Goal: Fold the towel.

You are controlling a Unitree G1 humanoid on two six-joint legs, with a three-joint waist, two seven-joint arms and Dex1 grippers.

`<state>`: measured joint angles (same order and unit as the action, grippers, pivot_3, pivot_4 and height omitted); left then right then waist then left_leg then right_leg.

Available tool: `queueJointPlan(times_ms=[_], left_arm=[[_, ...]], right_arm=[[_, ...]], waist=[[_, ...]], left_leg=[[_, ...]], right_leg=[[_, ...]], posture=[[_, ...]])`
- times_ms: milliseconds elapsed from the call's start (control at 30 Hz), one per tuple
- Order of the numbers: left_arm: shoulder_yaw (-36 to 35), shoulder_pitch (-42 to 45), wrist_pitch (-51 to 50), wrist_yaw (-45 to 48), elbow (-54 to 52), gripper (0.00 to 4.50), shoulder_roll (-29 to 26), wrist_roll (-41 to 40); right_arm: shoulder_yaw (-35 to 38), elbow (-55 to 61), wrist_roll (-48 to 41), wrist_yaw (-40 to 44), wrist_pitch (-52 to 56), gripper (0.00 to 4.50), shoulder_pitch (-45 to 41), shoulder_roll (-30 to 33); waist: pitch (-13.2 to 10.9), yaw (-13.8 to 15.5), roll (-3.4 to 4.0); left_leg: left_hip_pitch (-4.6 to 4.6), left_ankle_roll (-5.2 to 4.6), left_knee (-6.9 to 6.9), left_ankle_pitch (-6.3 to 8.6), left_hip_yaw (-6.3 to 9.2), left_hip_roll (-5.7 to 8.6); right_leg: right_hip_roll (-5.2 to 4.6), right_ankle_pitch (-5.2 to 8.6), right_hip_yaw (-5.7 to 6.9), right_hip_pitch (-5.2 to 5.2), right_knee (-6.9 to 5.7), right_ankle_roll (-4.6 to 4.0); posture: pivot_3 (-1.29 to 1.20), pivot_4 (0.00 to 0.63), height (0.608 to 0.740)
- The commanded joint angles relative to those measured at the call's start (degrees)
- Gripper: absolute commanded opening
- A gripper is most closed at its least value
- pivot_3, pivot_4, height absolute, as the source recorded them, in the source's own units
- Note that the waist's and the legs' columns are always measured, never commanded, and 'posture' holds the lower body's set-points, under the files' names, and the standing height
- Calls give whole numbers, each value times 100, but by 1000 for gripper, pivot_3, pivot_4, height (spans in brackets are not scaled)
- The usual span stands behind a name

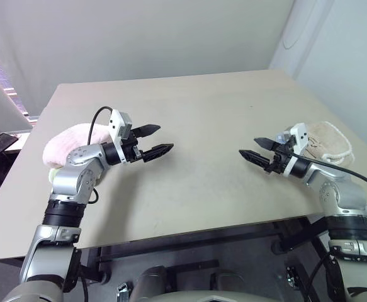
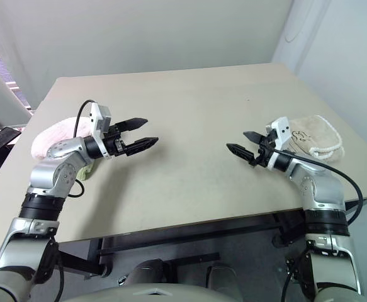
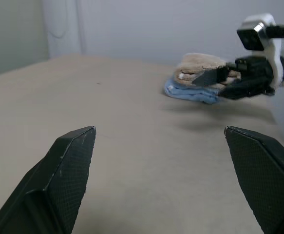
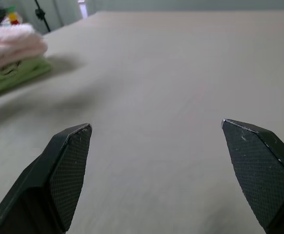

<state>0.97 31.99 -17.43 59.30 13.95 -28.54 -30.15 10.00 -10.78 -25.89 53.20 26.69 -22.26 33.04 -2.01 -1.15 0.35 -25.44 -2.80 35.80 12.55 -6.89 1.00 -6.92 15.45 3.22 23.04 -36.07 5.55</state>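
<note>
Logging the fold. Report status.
Left gripper open, right gripper open, both holding nothing. Pink towel folded on green towel, table's left. Nothing between.

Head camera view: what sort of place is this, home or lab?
Probably a lab or test room: a plain beige metal-framed table, bare white walls, and folded towels staged at its sides, pale pink and beige.

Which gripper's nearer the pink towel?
Left. The pink towel lies folded at the table's left edge, just behind the left gripper and its arm. The right gripper hovers across the table by the beige towel.
</note>
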Motion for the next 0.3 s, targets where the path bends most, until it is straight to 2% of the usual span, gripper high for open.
queueJointPlan(times_ms=[33,167,300], left_arm=[[-39,163,42,367,83,4459,-61,58],[-37,108,179,183,128,4459,-13,366],[-82,-134,54,218,-206,4459,-22,342]], right_arm=[[108,499,-200,18,154,4500,-43,126],[152,471,-231,-37,352,4500,-56,223],[164,318,-245,32,417,4500,-126,329]], waist=[[0,1,1],[-1,35,0],[-1,44,-1]], left_leg=[[0,-6,11,4,0,-4],[0,-10,30,7,0,-8],[0,-11,31,8,-1,-8]], right_leg=[[2,1,0,-1,-3,-1],[3,-8,2,-11,-2,-15],[-1,-13,4,-16,1,-22]], posture=[[0,0,730],[0,0,730],[0,0,730]])
